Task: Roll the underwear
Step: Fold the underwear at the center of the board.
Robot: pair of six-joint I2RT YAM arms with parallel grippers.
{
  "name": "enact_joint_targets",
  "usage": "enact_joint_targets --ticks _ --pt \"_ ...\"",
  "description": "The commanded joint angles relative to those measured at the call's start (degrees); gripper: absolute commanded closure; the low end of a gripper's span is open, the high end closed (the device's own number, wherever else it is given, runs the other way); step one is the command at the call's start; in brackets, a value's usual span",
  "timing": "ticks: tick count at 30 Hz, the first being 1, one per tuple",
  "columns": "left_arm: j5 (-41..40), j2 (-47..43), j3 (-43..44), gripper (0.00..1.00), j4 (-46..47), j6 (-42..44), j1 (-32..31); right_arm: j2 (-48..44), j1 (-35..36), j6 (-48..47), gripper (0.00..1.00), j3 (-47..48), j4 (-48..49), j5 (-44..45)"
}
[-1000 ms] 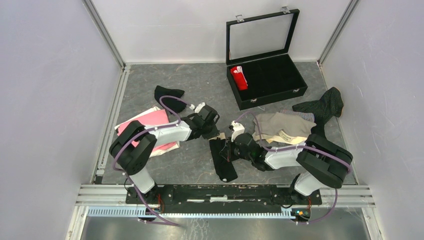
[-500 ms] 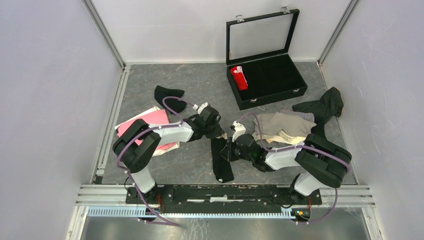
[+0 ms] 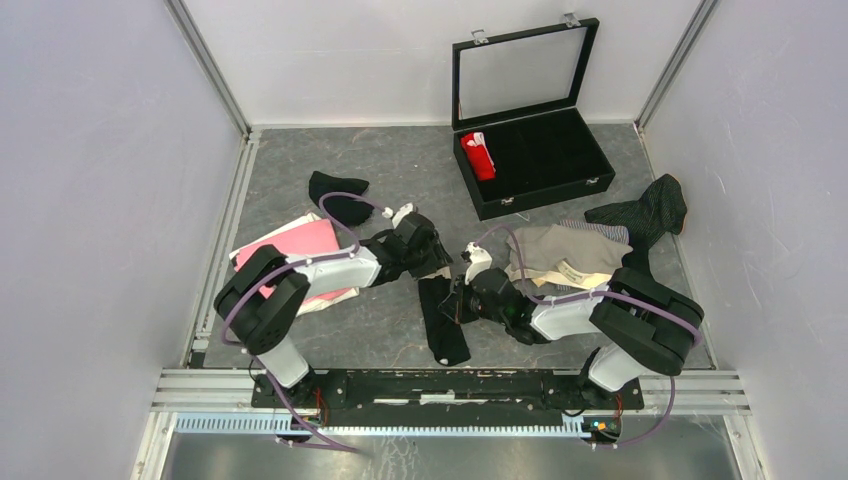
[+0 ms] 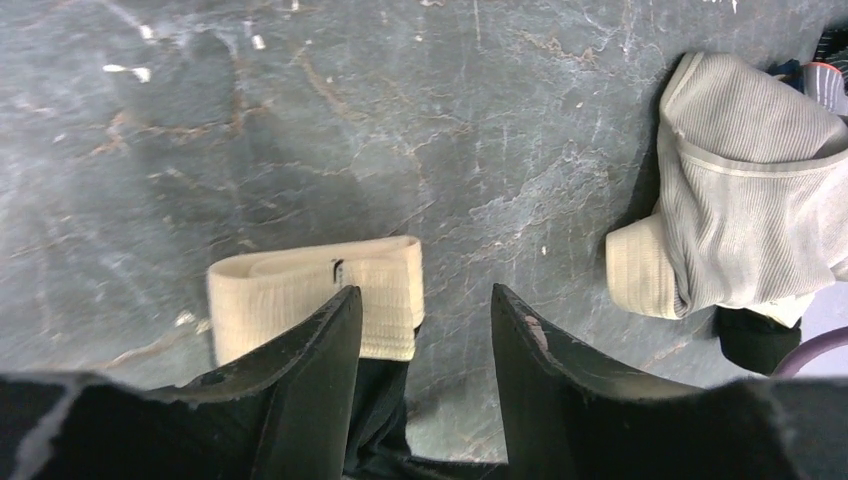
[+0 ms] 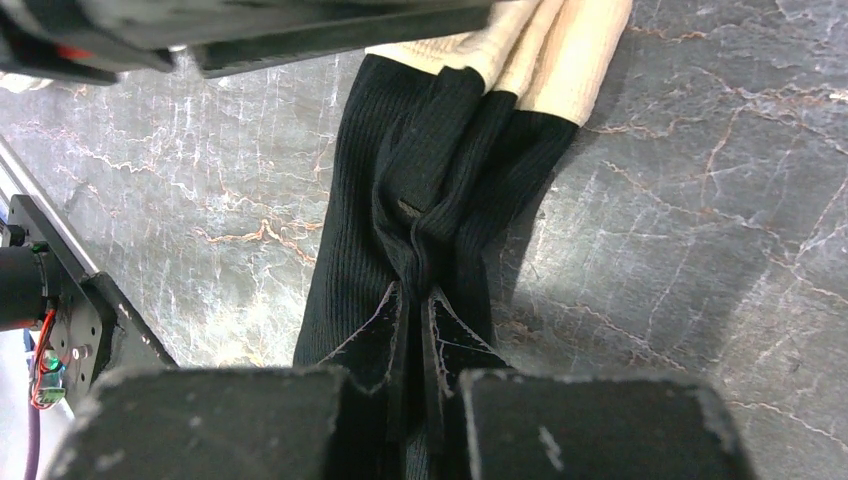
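Though bunched, black underwear point(image 3: 443, 320), near-far, waistband point(image 4: 300, 290) seemingly far

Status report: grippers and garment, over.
Left gripper open over the cream waistband. Right gripper shut on the black underwear, not yet rolled. Beige garment off to the side.

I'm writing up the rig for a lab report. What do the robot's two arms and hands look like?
The left arm and right arm match: each has a white middle link between bulky black joint housings, with a purple cable running along the outside. The left hand and right hand each have two flat, tapered black fingers. No markings are legible.
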Motion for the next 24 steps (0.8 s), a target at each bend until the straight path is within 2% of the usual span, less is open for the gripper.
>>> enact_joint_targets --ticks 1,8,10,13,14,24 --pt "-3.36 -6.33 -0.86 0.45 -4.85 4.26 0.08 1.49 0.15 -0.66 0.99 -2.48 -8.76 -0.67" --pt "-4.46 -10.33 -2.17 0.52 -4.53 8.18 0.08 1.75 0.19 -0.87 1.00 -2.16 -8.94 -0.92" --pt "-4.44 -10.47 -3.19 0.63 -3.79 9.40 0.08 1.72 0.22 -1.03 1.00 -2.10 -9.19 -0.82" --pt "-4.67 -10.24 -4.81 0.94 -2.38 10.17 0.09 1.69 0.24 -1.27 1.00 -1.90 -9.33 -0.83" --pt "-4.49 -9.97 -5.37 0.97 -1.43 10.31 0.13 1.70 0.23 -1.25 1.00 -1.87 -9.37 -0.82" --pt "-2.14 -4.91 -5.73 0.98 4.80 11.37 0.08 1.94 0.26 -1.26 1.00 -1.96 -9.28 -0.90"
